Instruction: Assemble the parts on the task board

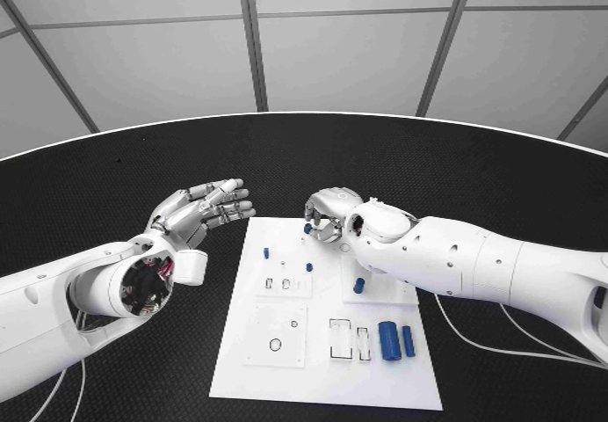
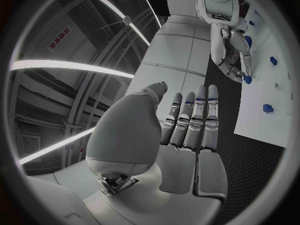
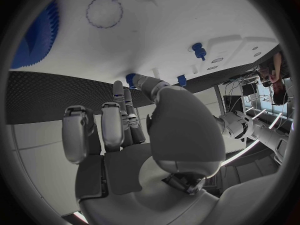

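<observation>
The white task board (image 1: 285,352) lies in the middle of the black table. My right hand (image 1: 337,214) hovers over its far edge, fingers curled, letting go of a small blue part (image 1: 308,229) between thumb and fingertip; the part (image 3: 130,78) sits at the fingertips in the right wrist view, and the left wrist view also shows the right hand (image 2: 230,60). My left hand (image 1: 203,211) is raised off the board's far left corner, fingers (image 2: 190,120) straight and apart, holding nothing. Small blue pegs (image 1: 266,252) (image 1: 308,265) (image 1: 358,285) stand on the board.
Two blue cylinders (image 1: 389,340) (image 1: 408,340) lie side by side at the board's near right. A blue toothed wheel (image 3: 34,37) and a toothed outline (image 3: 105,12) mark the board (image 3: 187,15) beneath my right hand. Thin cables (image 1: 507,343) trail on the table at right.
</observation>
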`<state>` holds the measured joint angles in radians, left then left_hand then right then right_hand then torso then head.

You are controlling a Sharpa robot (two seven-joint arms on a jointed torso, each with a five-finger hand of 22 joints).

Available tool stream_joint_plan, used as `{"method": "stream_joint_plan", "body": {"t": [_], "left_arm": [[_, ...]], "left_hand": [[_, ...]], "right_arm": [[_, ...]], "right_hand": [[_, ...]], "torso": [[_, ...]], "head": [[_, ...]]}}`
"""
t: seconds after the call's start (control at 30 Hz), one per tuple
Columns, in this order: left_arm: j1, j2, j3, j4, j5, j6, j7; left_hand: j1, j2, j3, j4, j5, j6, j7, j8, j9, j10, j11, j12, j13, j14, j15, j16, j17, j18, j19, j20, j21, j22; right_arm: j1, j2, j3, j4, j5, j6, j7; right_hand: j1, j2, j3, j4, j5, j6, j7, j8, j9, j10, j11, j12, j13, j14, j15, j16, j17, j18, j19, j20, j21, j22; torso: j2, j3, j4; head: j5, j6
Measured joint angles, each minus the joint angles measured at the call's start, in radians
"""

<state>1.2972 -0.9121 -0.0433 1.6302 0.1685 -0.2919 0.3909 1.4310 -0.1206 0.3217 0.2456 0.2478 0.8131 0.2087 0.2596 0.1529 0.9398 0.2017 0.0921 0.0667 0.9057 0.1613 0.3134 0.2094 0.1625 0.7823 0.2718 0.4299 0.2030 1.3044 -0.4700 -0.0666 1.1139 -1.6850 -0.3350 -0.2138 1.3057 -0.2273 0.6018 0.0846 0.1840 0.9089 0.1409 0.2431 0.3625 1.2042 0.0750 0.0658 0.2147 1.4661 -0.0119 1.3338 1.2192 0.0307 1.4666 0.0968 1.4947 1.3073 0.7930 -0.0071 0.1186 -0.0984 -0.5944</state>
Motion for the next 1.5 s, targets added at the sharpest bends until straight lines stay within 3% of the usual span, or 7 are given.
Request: {"method": "stream_joint_plan", "body": {"t": [0.23, 0.4, 0.7, 0.8, 1.0, 1.23, 1.5], "left_arm": [[0.0, -0.001, 0.0, -0.005, 0.0, 0.002, 0.0], [0.0, 0.0, 0.0, -0.015, 0.0, 0.005, -0.001], [0.0, 0.013, 0.0, -0.042, 0.0, 0.013, -0.002], [0.0, 0.017, 0.0, -0.049, 0.0, 0.014, -0.003], [0.0, 0.022, 0.0, -0.059, 0.0, 0.018, -0.004], [0.0, 0.025, 0.0, -0.064, 0.0, 0.021, -0.005], [0.0, 0.022, 0.0, -0.061, 0.0, 0.022, -0.006]], "left_hand": [[0.0, 0.0, 0.0, 0.0, 0.0, 0.0, 0.0, 0.0, 0.0, 0.0, 0.0, 0.0, 0.0, 0.0, 0.0, 0.0, 0.001, 0.0, 0.0, 0.0, 0.0, 0.001], [0.0, 0.0, 0.0, 0.0, 0.0, 0.0, 0.0, 0.0, 0.0, 0.0, 0.0, 0.0, 0.0, 0.0, 0.0, 0.0, 0.001, 0.0, 0.0, 0.0, 0.0, 0.001], [0.0, 0.0, 0.0, 0.0, 0.0, 0.0, 0.0, 0.0, 0.0, 0.0, 0.0, 0.0, 0.0, 0.0, 0.0, 0.0, 0.001, 0.0, 0.0, 0.0, 0.0, 0.001], [0.0, 0.0, 0.0, 0.0, 0.0, 0.0, 0.0, 0.0, 0.0, 0.0, 0.0, 0.0, 0.0, 0.0, 0.0, 0.0, 0.001, 0.0, 0.0, 0.0, 0.0, 0.001], [0.0, 0.0, 0.0, 0.0, 0.0, 0.0, 0.0, 0.0, -0.001, 0.0, 0.0, 0.0, 0.0, 0.0, 0.0, 0.0, 0.001, 0.0, 0.0, 0.0, 0.0, 0.001], [0.0, 0.0, 0.003, -0.003, 0.0, 0.0, 0.0, 0.0, -0.001, 0.0, 0.0, 0.0, 0.0, 0.0, 0.0, 0.0, 0.002, 0.0, 0.0, 0.0, 0.0, 0.001], [0.0, 0.0, 0.003, -0.003, 0.0, 0.0, 0.0, 0.0, -0.001, 0.0, 0.0, 0.0, 0.0, 0.0, 0.0, 0.0, 0.002, 0.0, 0.0, 0.0, 0.0, 0.002]], "right_arm": [[0.0, -0.042, 0.0, 0.06, 0.002, -0.051, -0.008], [0.001, -0.129, 0.011, 0.172, 0.078, -0.096, -0.017], [0.024, -0.339, 0.022, 0.341, 0.302, -0.037, -0.036], [0.026, -0.388, 0.022, 0.343, 0.33, -0.017, -0.037], [0.028, -0.435, 0.021, 0.327, 0.347, 0.007, -0.043], [0.028, -0.421, 0.021, 0.308, 0.352, 0.025, -0.056], [0.028, -0.39, 0.019, 0.28, 0.352, 0.041, -0.067]], "right_hand": [[-0.007, -0.007, -0.003, 0.003, -0.004, 0.0, 0.0, -0.004, -0.001, -0.007, 0.0, 0.0, -0.001, 0.0, 0.0, -0.006, -0.012, 0.0, 0.0, 0.0, -0.01, 0.0], [0.001, -0.014, 0.006, 0.005, 0.021, 0.011, 0.0, -0.004, 0.005, 0.007, 0.0, 0.005, 0.001, 0.0, 0.0, -0.016, -0.027, 0.0, 0.0, 0.0, -0.016, 0.0], [-0.035, -0.058, -0.086, 0.028, 0.029, 0.011, 0.016, -0.012, 0.008, 0.105, -0.003, 0.061, 0.043, 0.001, 0.006, 0.007, 0.0, 0.0, 0.0, 0.0, -0.001, 0.0], [-0.037, -0.06, -0.185, 0.04, 0.06, -0.007, 0.006, -0.012, 0.014, 0.127, -0.012, 0.115, 0.098, 0.0, 0.005, 0.013, 0.002, 0.0, 0.0, 0.0, 0.005, 0.001], [0.089, -0.019, -0.383, 0.162, 0.097, -0.045, -0.001, 0.025, 0.043, 0.035, -0.021, 0.46, 0.469, 0.0, -0.008, 0.064, 0.062, 0.0, 0.0, -0.004, 0.03, 0.001], [0.136, 0.005, -0.451, 0.205, 0.105, -0.078, 0.009, 0.048, 0.051, 0.085, -0.012, 0.96, 0.908, -0.001, -0.006, 0.147, 0.089, -0.016, 0.0, -0.004, 0.055, 0.001], [0.144, 0.013, -0.464, 0.207, 0.109, -0.086, 0.014, 0.054, 0.051, 0.12, -0.007, 1.094, 1.019, 0.001, -0.001, 0.169, 0.089, -0.016, -0.003, 0.0, 0.06, 0.001]], "torso": [[0.0, 0.001, -0.0003], [-0.002, 0.0023, -0.0047], [-0.009, 0.0093, -0.019], [-0.012, 0.0126, -0.0226], [-0.014, 0.0175, -0.0245], [-0.013, 0.0183, -0.0249], [-0.013, 0.0141, -0.0244]], "head": [[-0.001, 0.001], [-0.005, 0.006], [-0.002, 0.016], [-0.002, 0.018], [-0.002, 0.018], [-0.002, 0.017], [-0.004, 0.012]]}}
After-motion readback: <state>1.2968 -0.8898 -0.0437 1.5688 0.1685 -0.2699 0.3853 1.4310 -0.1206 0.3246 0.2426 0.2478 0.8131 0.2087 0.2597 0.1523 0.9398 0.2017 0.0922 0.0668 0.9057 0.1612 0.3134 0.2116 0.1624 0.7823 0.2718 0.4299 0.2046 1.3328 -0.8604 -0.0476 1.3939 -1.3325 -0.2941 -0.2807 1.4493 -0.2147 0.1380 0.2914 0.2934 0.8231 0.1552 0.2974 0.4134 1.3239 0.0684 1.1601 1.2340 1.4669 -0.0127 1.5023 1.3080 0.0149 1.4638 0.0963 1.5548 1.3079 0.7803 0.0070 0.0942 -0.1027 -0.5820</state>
